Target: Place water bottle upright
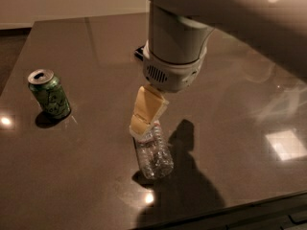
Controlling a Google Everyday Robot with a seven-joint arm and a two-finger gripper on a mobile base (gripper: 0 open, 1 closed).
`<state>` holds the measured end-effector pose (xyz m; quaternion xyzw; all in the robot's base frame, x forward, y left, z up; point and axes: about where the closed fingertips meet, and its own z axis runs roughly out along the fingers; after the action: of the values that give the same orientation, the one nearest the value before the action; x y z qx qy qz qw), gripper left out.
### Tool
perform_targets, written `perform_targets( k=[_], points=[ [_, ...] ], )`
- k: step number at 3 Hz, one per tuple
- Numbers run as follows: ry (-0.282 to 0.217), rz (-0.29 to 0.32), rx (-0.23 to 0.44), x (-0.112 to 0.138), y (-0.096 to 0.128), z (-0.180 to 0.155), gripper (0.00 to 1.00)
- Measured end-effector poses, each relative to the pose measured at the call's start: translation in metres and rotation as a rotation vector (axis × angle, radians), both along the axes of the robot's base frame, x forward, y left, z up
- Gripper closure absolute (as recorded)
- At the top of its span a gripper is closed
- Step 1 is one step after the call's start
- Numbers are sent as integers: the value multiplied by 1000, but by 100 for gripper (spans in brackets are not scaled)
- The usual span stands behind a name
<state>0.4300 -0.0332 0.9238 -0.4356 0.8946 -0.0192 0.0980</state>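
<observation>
Tabletop (96, 176) of dark, glossy stone was spread across nearly the whole view, and lamp reflections were thrown back from it. Over its middle the robot's pale arm (177, 42) was brought down steeply from the upper right, so that the wrist was set almost straight above the work. A green soda can (49, 94) was left standing upright well to the left, apart from everything and out of the arm's path. The water bottle (154, 155) was found near the table's centre, lying on its side on the stone, neck pointed to the back and a little to the left. The gripper (143, 124) was held open above the neck end, the cream fingers (149, 104) spread apart over the cap, which was hidden by them. A hold on the bottle was still needed to let the base be settled flat. The task was reckoned far from done, with the grasp not yet made.
</observation>
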Motion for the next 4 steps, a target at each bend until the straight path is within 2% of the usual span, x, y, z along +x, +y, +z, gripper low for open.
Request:
perform_targets(
  k=[1,2,3,4],
  points=[
    [24,-59,-32,13,19,-12,0],
    [57,-212,-20,23,29,-25,0],
    [86,-390,-13,24,28,-33,0],
    [132,-567,26,22,30,-41,0]
  ],
)
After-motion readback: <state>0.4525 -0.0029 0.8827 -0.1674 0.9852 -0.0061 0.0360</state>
